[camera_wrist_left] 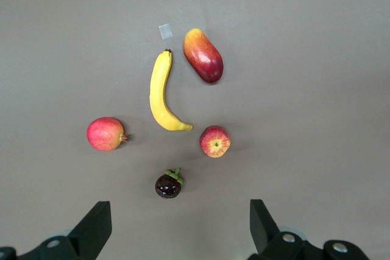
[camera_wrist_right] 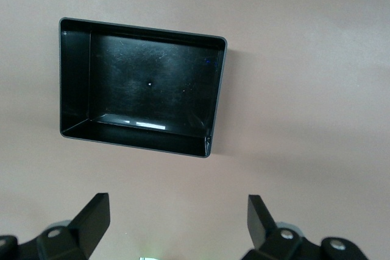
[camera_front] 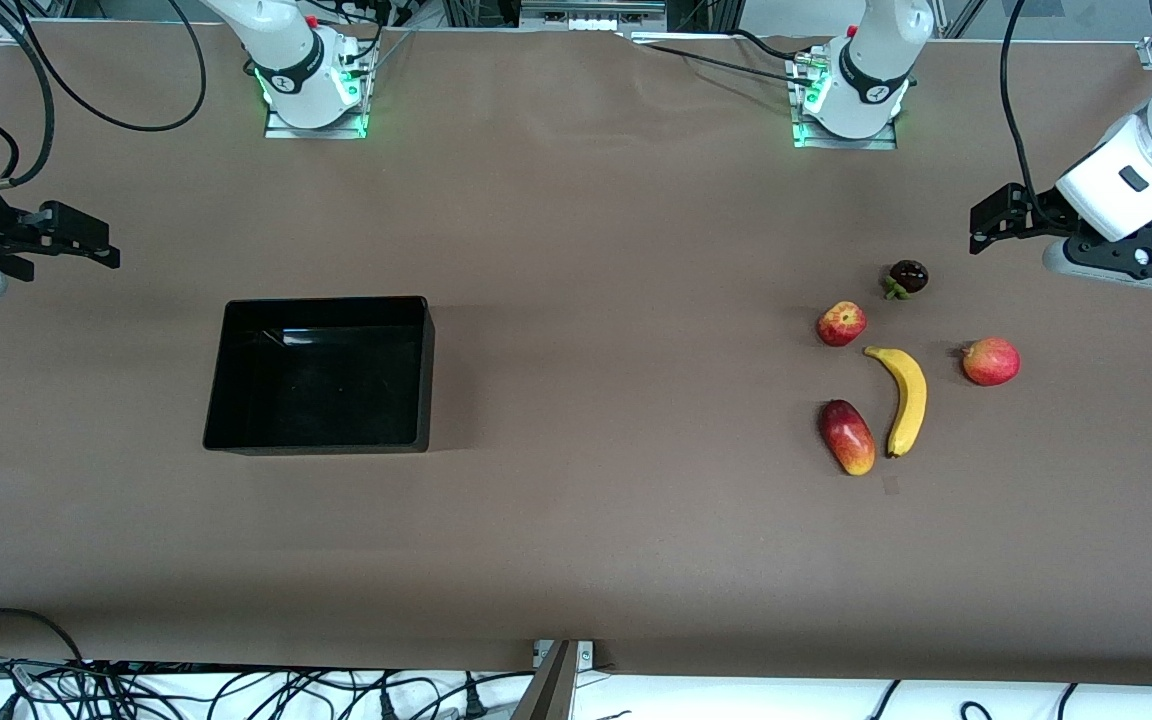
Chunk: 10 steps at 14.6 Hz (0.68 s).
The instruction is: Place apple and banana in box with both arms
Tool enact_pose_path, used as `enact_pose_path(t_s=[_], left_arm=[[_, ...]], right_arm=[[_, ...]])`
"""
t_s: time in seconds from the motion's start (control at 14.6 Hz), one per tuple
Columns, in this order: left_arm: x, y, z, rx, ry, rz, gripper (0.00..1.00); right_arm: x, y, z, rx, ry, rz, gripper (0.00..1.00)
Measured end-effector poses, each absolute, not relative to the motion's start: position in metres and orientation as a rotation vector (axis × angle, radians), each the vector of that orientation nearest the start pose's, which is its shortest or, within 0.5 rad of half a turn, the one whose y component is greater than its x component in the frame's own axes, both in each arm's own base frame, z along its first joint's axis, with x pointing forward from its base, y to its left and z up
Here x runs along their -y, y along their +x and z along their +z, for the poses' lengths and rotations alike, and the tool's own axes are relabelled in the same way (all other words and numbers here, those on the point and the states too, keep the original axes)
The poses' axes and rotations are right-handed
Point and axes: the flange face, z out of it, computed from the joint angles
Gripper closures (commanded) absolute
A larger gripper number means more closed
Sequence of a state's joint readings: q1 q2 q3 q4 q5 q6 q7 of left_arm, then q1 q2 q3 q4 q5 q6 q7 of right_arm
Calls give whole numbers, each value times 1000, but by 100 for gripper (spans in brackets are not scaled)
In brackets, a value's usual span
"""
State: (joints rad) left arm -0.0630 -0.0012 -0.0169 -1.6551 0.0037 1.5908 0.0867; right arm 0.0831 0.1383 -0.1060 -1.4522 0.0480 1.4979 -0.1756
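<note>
- Five fruits lie grouped on the brown table (camera_front: pixel 576 540) toward the left arm's end, none touching another.
- The apple (camera_front: pixel 841 323) sits upright, dimple up, just beside the banana's upper tip; the wrist view shows it too (camera_wrist_left: pixel 214 141).
- The banana (camera_front: pixel 903 397) lies lengthwise toward the front camera, curving, with the mango (camera_front: pixel 847 436) just beside its lower half on the side toward the box.
- A round red fruit (camera_front: pixel 991 361) with a nub sits near the banana, toward the left arm's end.
- A dark mangosteen (camera_front: pixel 907 277) with a green stalk lies farther from the front camera than the apple, near it.
- A small pale square of tape (camera_wrist_left: pixel 165 30) sticks to the table beside the banana's lower tip.
- The box (camera_front: pixel 224 425) rests toward the right arm's end, well apart from the fruits, with nothing in it.
- The left gripper (camera_wrist_left: pixel 180 226) hangs above the table close by the mangosteen, jaws spread wide, holding nothing.
- The right gripper (camera_wrist_right: pixel 177 223) hangs above the table's edge at the right arm's end, near the box, jaws spread wide, holding nothing.
</note>
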Motion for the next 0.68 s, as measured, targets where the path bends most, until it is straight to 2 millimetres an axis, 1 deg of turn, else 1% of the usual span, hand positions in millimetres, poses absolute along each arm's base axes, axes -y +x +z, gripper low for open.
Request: enact_pose_path(t_s=[0.14, 0.34, 0.48, 0.55, 0.62, 0.68], left_arm=[[44, 551, 587, -261, -3126, 99, 0], [44, 551, 587, -261, -3126, 98, 0], [43, 551, 587, -258, -3126, 98, 0], [42, 551, 587, -257, -3126, 98, 0], [42, 551, 587, -256, -3126, 98, 0], [42, 551, 587, -256, -3126, 98, 0]], right_arm=[[2, 589, 595, 244, -3088, 134, 0], [-7, 589, 595, 267, -3088, 134, 0], [-8, 591, 590, 270, -3091, 147, 0], [-8, 593, 582, 269, -3092, 160, 0], [-7, 597, 567, 265, -3095, 174, 0], [-5, 602, 546, 262, -3103, 182, 0]])
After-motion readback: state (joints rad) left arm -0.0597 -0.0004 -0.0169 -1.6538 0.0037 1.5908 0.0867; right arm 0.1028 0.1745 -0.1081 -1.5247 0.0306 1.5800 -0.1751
